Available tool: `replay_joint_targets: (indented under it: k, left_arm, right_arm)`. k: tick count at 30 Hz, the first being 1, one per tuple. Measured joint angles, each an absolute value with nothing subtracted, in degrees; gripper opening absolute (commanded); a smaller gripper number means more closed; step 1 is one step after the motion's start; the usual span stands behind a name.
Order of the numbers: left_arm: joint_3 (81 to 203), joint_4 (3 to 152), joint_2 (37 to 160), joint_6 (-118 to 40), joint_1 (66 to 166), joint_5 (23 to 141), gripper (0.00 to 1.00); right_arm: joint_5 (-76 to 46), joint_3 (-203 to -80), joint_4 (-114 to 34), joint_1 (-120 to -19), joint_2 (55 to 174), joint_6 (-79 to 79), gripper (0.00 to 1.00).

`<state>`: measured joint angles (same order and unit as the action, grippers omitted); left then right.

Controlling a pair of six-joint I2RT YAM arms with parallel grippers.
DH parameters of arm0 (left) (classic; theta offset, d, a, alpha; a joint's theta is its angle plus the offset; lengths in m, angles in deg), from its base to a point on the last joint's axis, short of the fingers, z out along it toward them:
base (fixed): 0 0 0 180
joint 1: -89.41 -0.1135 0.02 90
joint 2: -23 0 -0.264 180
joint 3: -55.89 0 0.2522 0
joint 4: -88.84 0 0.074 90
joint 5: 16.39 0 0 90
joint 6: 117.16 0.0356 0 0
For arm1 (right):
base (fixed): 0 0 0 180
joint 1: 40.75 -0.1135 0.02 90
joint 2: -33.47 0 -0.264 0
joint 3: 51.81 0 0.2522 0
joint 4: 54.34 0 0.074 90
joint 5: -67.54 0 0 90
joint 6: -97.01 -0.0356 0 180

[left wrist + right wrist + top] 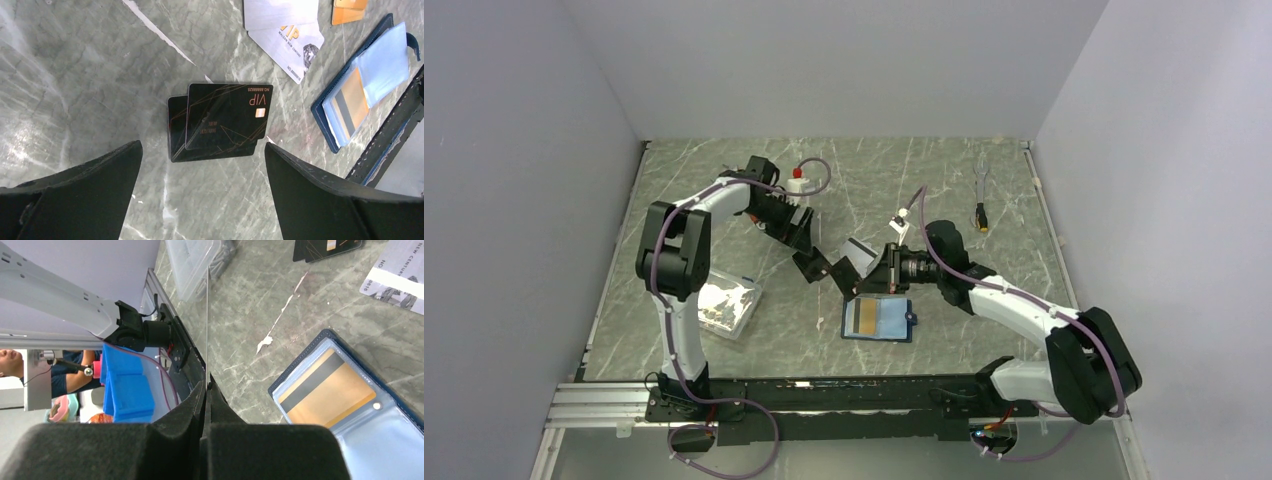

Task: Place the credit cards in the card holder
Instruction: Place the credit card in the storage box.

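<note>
- The marble table holds everything, with a clear plastic box on its left side.
- The card holder lies open and flat near the table's middle. An orange-gold card with a black stripe sits in its clear pocket.
- The left gripper hangs spread wide over two overlapping black cards, holding nothing.
- The right gripper is pressed together on a thin black card seen edge-on.
- A silver-white card lies flat beside the holder.
</note>
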<state>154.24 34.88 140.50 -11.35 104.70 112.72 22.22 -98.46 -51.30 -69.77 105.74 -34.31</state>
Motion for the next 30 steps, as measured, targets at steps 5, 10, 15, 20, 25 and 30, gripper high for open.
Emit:
replay_joint_targets:
  k: [5, 10, 15, 20, 25, 30]
  left_arm:
    - [153.24, 32.89, 135.99, -9.88, 104.7, 111.41, 1.0]
    - [153.37, 29.61, 124.8, -7.19, 105.2, 108.27, 0.99]
    - [155.36, 30.72, 106.86, -2.23, 106.62, 101.27, 0.95]
    - [148.17, 34.46, 93.79, -0.11, 104.61, 90.98, 0.75]
    - [143.86, 33.28, 96.13, -0.07, 104.13, 92.4, 0.99]
    - [137.52, 34.33, 91.06, -9.6, 104.06, 105.47, 0.99]
  right_arm:
    - [21.2, -98.77, -47.56, -69.74, 104.14, -32.89, 0.0]
    - [20.02, -101.89, -42.67, -69.74, 102.63, -30.79, 0.0]
    - [19.43, -106.46, -38.75, -69.57, 101.96, -28.5, 0.0]
    - [19.23, -108.16, -36.11, -69.44, 100.4, -27.21, 0.0]
    - [18.49, -108.62, -34.78, -69.44, 98.15, -26.86, 0.0]
    - [18.42, -109.26, -35.1, -69.44, 96.43, -27.32, 0.0]
